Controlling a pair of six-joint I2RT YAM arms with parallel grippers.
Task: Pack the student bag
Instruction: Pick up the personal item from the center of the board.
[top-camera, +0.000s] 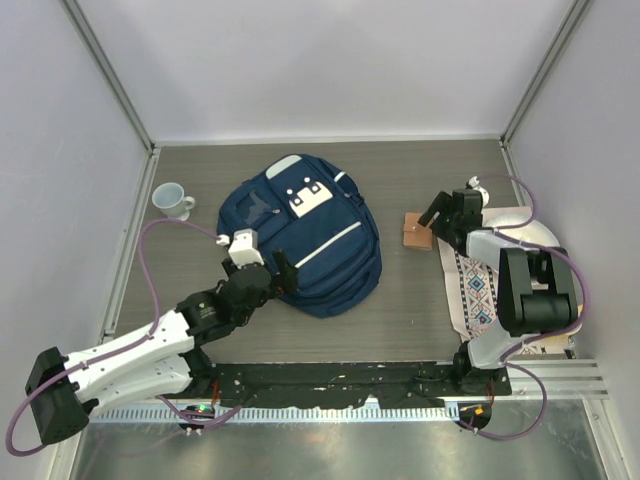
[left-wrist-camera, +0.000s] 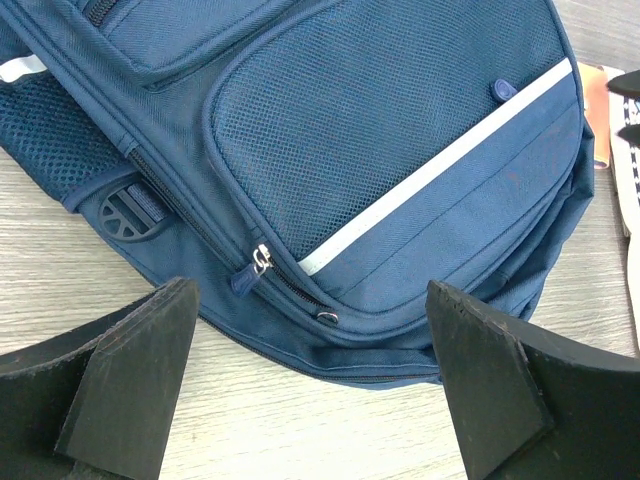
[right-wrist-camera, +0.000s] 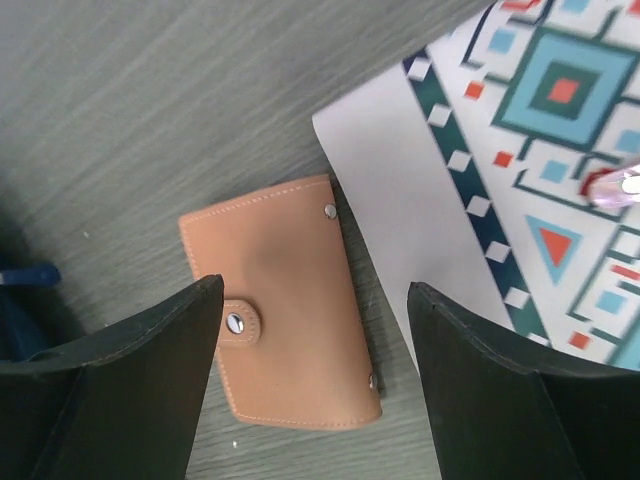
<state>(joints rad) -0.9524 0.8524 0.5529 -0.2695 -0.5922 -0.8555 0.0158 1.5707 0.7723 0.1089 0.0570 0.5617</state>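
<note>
Left gripper (left-wrist-camera: 310, 340) wide, facing zipper pull (left-wrist-camera: 262, 260) on student bag (left-wrist-camera: 400, 130), lower centre, likely to open it. Right gripper (right-wrist-camera: 315, 340) wide, straddling tan wallet (right-wrist-camera: 285, 310) mid-frame, set for pickup.

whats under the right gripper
A tan leather snap wallet lies flat on the grey wood table below the open right gripper, beside a white patterned cloth. One black finger hides the wallet's edge.

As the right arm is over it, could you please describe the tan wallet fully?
The tan wallet looks like stitched leather, shut by a strap with a metal snap; two studs line one edge. It lies flat on the wood-grain table between the student bag and the patterned cloth, nearer the cloth. The open right gripper hovers above.
</note>
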